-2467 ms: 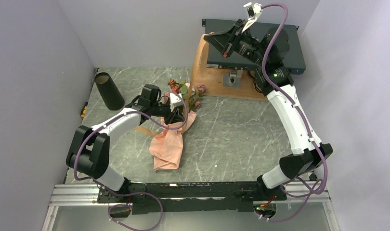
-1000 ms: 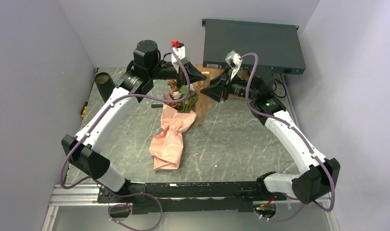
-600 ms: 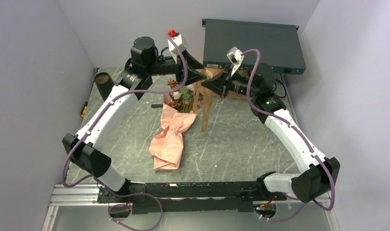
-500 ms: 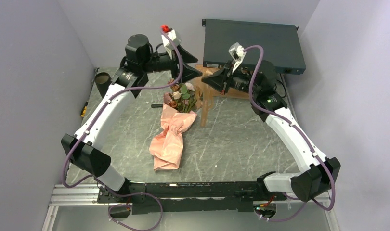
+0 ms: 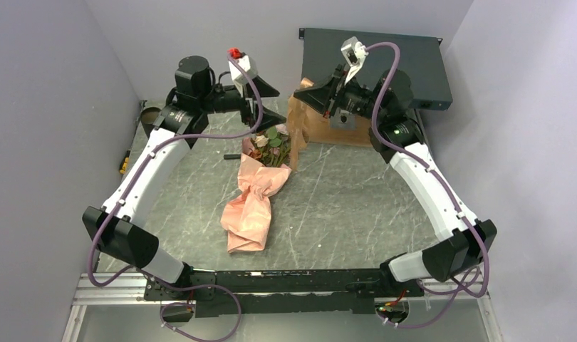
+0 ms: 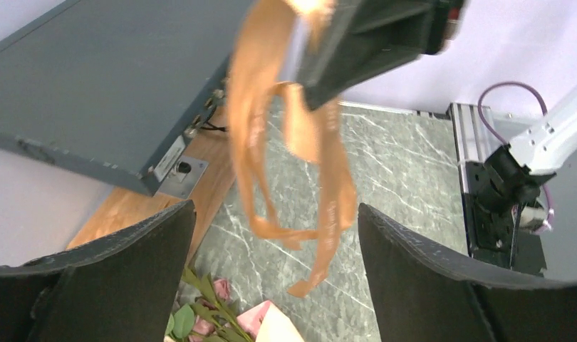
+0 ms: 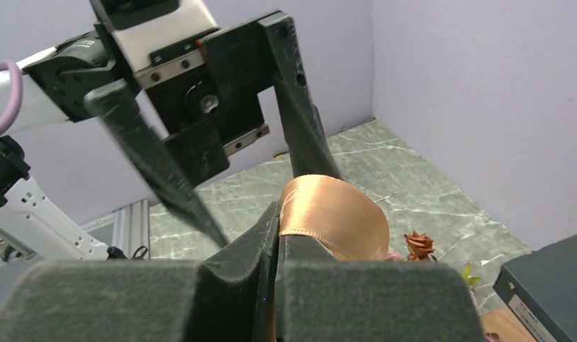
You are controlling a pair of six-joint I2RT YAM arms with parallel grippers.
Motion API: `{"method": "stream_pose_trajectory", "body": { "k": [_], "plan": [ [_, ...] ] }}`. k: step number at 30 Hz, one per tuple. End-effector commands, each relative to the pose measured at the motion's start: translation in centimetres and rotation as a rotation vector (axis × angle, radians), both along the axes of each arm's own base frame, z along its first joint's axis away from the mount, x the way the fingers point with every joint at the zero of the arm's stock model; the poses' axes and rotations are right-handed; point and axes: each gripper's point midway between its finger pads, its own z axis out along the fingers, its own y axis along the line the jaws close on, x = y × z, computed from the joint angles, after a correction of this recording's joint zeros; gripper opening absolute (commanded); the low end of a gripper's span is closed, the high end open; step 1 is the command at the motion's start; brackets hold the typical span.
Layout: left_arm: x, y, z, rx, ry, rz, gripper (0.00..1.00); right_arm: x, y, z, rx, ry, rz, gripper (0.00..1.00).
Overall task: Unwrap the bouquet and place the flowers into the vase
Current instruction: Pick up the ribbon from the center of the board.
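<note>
Bouquet (image 5: 256, 192) lies flat mid-table, long axis near-far, flowers (image 5: 270, 142) at far end, paper tail near. L gripper (image 5: 281, 107) in air by the flowers, jaws wide, holding nothing. R gripper (image 5: 298, 97) clamped on tan ribbon (image 5: 300, 125), up high. Grey marbled table (image 5: 357, 206), lilac walls (image 5: 50, 85).

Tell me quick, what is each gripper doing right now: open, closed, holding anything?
Left gripper: open, holding nothing.
Right gripper: closed on the tan ribbon.
</note>
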Motion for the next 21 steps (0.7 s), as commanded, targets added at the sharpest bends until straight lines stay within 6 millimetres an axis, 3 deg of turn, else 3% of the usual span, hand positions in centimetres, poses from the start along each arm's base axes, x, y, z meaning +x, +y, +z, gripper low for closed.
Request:
{"method": "stream_pose_trajectory", "body": {
  "k": [1,8,21],
  "plan": [
    [-3.5,-1.5,1.2,0.008,-0.129,-0.112,0.93,-0.5,0.5,2.8,0.046,-0.065,0.06,0.0],
    [-1.5,-2.5,1.8,-0.042,-0.135,-0.029,0.99,-1.5,1.4,4.6,0.073,-0.088,0.173,0.0],
    [0.1,-3.0,2.1,-0.117,-0.05,0.064,0.96,-2.9,2.9,5.7,0.069,-0.109,0.282,0.0]
  ]
}}
